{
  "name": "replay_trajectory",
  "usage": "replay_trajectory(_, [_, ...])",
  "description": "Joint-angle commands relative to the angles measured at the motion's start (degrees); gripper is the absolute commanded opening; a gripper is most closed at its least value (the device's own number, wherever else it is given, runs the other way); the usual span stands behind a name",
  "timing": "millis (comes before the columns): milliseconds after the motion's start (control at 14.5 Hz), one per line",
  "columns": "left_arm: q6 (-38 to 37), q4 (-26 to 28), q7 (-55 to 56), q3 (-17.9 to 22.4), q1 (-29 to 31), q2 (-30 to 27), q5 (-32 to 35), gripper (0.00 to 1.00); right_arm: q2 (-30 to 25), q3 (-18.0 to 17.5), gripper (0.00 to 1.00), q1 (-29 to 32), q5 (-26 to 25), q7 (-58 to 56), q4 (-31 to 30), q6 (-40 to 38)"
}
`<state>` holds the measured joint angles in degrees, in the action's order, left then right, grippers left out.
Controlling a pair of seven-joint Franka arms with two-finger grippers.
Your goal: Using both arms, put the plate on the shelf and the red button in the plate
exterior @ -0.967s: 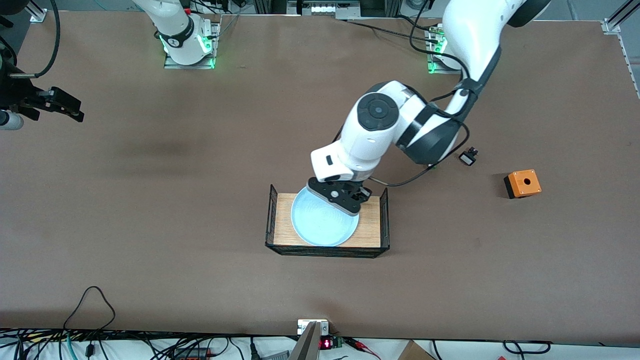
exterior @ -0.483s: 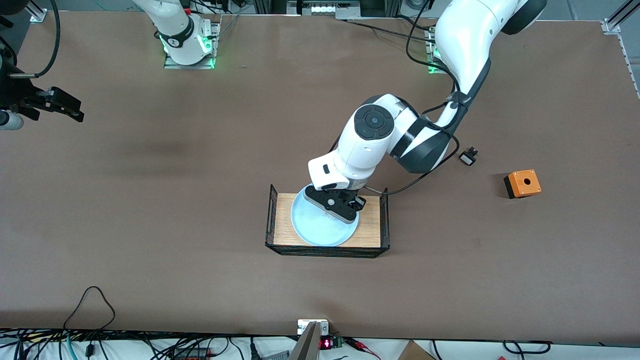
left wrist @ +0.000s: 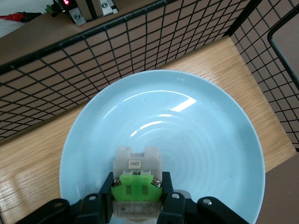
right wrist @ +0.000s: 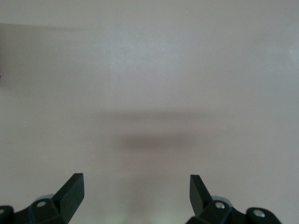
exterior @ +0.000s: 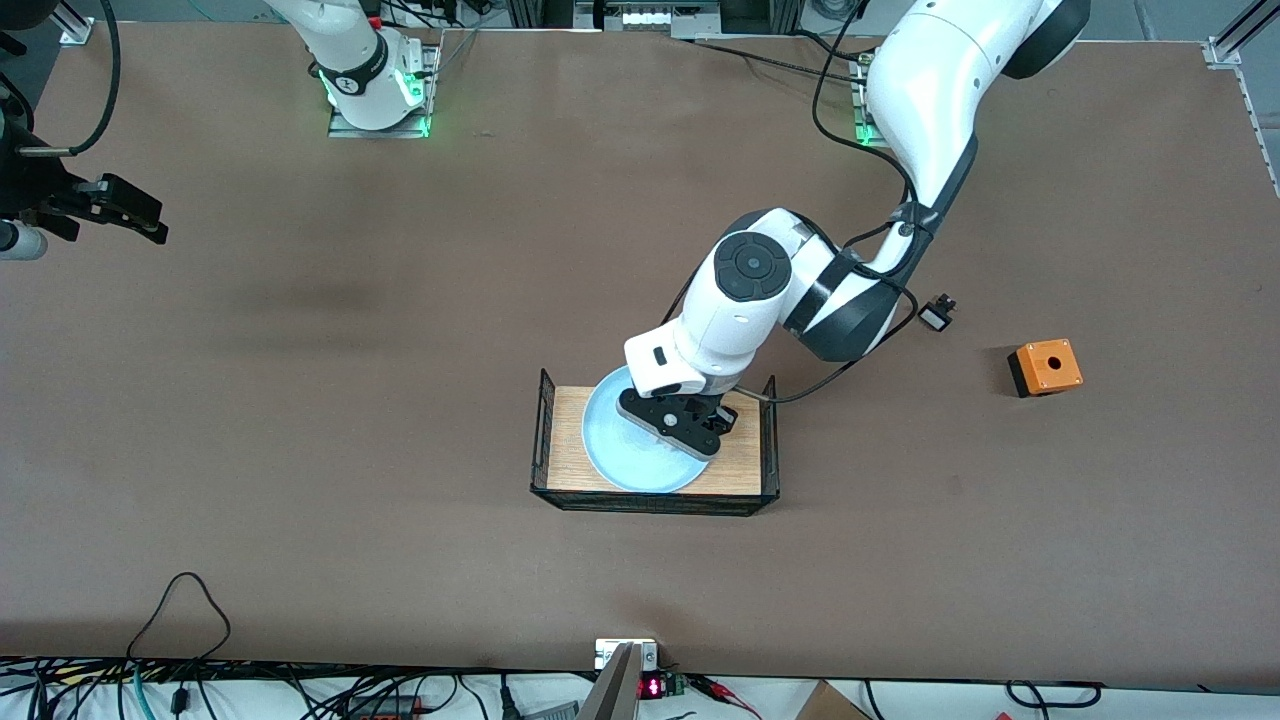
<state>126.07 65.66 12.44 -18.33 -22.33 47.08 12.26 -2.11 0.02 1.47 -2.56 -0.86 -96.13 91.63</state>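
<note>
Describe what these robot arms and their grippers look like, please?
The left arm has glossy white rounded shells with black bands at the joints, a dark round cap on one joint and a black cable looped alongside. Its left gripper is black, with small screws. The right arm is white too, its base lit green. The right gripper has two black wedge-shaped fingers.

**Brown table and what rests on it**

The wide matte brown table (exterior: 300,420) carries a black wire-mesh tray with a pale wooden floor (exterior: 745,468) near its middle. Toward the left arm's end lie a small black-and-white part (exterior: 937,316) and, nearer the front camera, an orange box with a round hole on top (exterior: 1045,367).
</note>
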Motion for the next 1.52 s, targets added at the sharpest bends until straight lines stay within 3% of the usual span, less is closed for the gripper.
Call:
replay_trajectory(0, [-0.13,-2.38,-0.40,0.40,-0.52,1.17,-0.04,0.99,-0.79,-0.19,1.00,0.55,0.63,-0.46,-0.64,0.39])
replay_trajectory(483, [-3.01,-2.37,0.30,0.05,-0.08,-0.49,-0.57,1.00,-0.79,-0.19,1.00,0.64,0.63,-0.46,-0.64,0.56])
replay_trajectory(829, [-19.34,-2.55,4.60,-0.13,0.10,-6.81,-3.30,1.00,-0.79,-0.19,1.00,0.64,0.72,-0.37,-0.64,1.09])
replay_trajectory(1036, [-32.87,-2.55,5.05,0.13,0.62,-12.08,-2.68,1.00,-0.87,-0.19,1.00,0.64,0.81,-0.37,-0.55,1.09])
replay_trajectory(1450, [-52.57,-2.03,4.09,-0.31,10.02,-21.14,-3.29,1.00,-1.05,-0.19,1.00,0.55,0.98,-0.28,-0.55,1.09])
